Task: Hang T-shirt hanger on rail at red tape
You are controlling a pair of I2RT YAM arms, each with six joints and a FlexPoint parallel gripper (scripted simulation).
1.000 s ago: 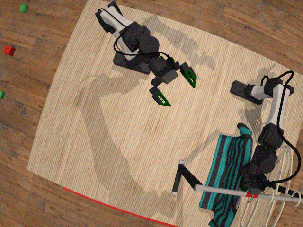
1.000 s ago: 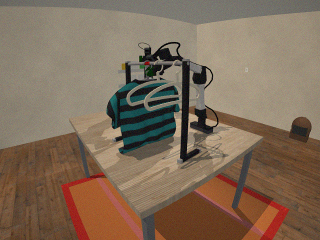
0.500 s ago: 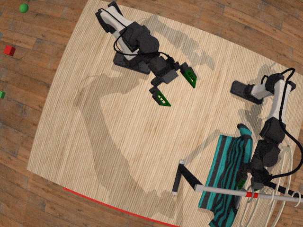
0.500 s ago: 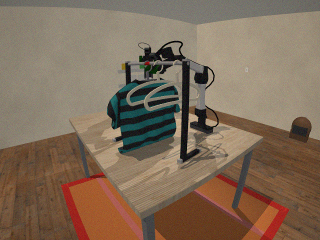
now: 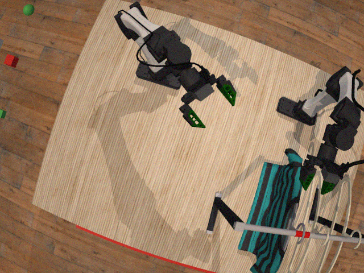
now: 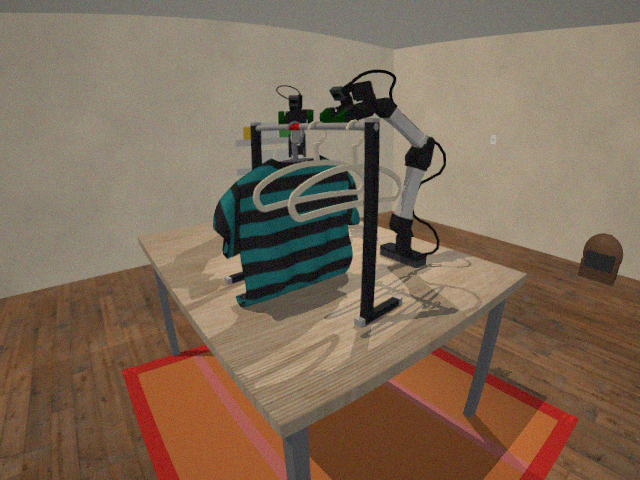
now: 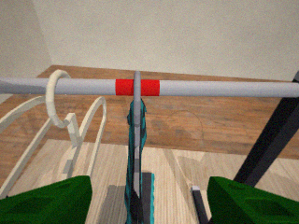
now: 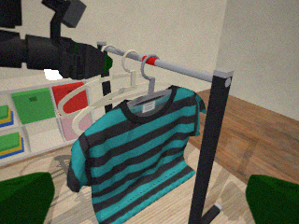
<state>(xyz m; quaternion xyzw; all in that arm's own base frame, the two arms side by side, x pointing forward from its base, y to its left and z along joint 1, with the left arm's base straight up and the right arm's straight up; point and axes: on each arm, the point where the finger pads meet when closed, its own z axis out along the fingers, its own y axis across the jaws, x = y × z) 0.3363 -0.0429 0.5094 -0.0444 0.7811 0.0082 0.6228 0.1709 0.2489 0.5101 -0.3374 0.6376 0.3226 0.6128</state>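
1. Top: I saw the grey hanger (image 5: 298,242) (image 6: 295,149) (image 7: 136,109) (image 8: 151,88) hooked over the rail (image 5: 264,229) (image 6: 336,125) (image 7: 210,89) (image 8: 187,71) at the red tape (image 5: 306,234) (image 6: 294,126) (image 7: 151,87) (image 8: 149,60). My left gripper (image 5: 314,191) (image 6: 333,114) (image 7: 149,184) (image 8: 106,61) was well over half open, holding nothing. My right gripper (image 5: 219,116) (image 6: 295,116) (image 8: 149,182) stood wide open and held nothing, well apart from the rack (image 5: 226,210) (image 6: 370,222) (image 7: 276,135) (image 8: 212,140).
2. Exterior: The striped T-shirt (image 5: 264,202) (image 6: 294,232) (image 7: 131,163) (image 8: 140,145) hung below the rail, partly behind two pale hangers (image 5: 350,202) (image 6: 256,191) (image 7: 49,100) (image 8: 133,79), also on it. The rack stood upright on the table (image 6: 299,361).
3. Left wrist: I had the grey hook between my spread fingers in this view, untouched by either. It crossed the tape near its middle, roughly square to the rail.
4. Right wrist: The T-shirt's collar (image 8: 140,119) sat around the hanger's neck, and both shoulders sloped down from it. I couldn't tell whether the shirt was exactly centred.
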